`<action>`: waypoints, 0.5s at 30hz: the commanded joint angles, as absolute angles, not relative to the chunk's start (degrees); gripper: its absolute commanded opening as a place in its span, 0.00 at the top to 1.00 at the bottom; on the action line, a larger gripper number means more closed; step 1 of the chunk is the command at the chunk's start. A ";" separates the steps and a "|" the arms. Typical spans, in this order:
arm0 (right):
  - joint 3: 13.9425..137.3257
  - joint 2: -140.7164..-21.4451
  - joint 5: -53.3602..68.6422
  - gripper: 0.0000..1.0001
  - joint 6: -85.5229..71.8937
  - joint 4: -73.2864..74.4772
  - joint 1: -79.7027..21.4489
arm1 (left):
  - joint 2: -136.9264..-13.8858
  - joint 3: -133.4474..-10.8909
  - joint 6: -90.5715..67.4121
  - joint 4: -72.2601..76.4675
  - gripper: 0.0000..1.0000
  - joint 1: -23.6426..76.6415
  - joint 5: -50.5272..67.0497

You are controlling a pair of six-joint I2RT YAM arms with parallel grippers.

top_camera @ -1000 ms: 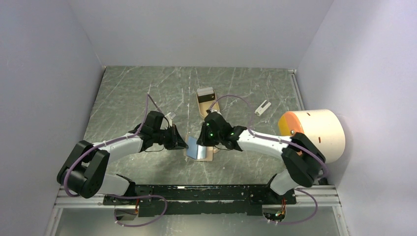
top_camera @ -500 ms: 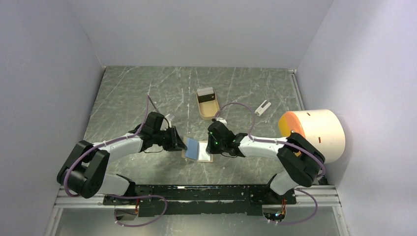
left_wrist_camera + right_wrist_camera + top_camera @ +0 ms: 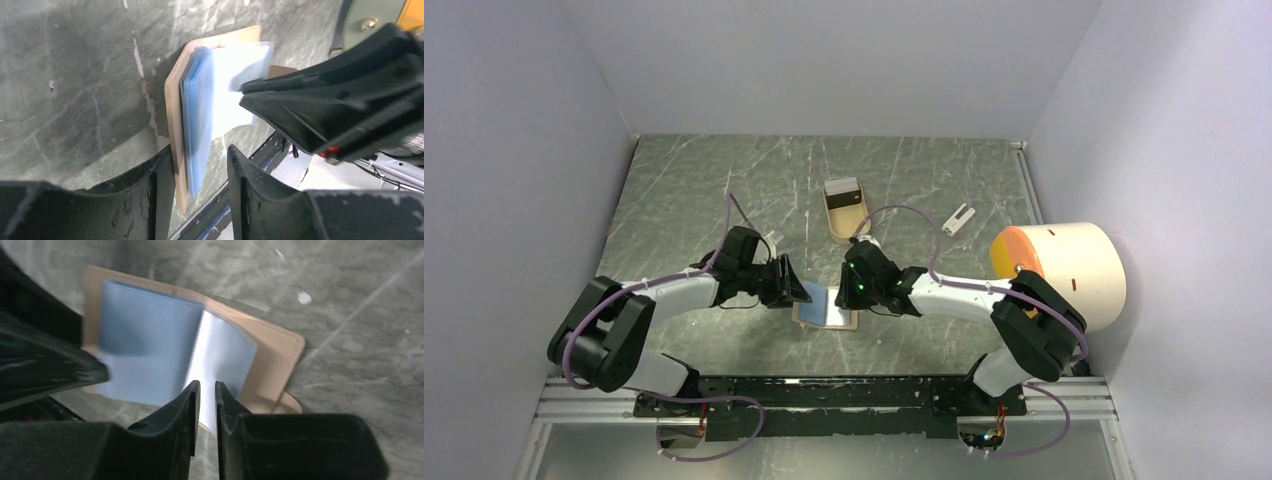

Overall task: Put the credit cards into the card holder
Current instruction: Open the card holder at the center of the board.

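Grey marbled desk [image 3: 674,200] under lilac walls [image 3: 524,150]. Left hand [image 3: 801,293] is released, loosely straddling the edge of the open card holder [image 3: 822,306] at frame centre. Right hand [image 3: 850,298] is nearly closed over a silvery sleeve [image 3: 220,355]; whether it grips is unclear. Upper-centre tray [image 3: 849,226] holds the credit cards [image 3: 843,191]. Holder looks spread; next, one hand must fetch a card.

Plain pale walls [image 3: 824,60] close in on three sides, evenly lit and faintly lilac. The table [image 3: 684,190] is dark grey-green, marbled and streaked with white scratches. A black rail [image 3: 824,392] runs along its near edge.
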State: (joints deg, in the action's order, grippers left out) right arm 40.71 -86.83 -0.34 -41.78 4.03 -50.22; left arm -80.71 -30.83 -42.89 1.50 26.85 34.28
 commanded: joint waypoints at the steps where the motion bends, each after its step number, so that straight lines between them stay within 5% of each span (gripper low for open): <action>1: 45.74 -85.21 -0.26 0.75 -41.46 3.48 -50.20 | -82.71 -32.14 -41.78 3.82 0.55 27.25 35.65; 8: 46.04 -79.71 -4.98 0.53 -38.12 3.11 -49.23 | -81.90 -32.86 -40.93 2.26 0.85 27.25 36.11; 15: 52.95 -79.48 -11.43 0.43 -24.95 5.48 -47.99 | -80.44 -35.52 -37.82 -5.43 0.87 27.24 36.02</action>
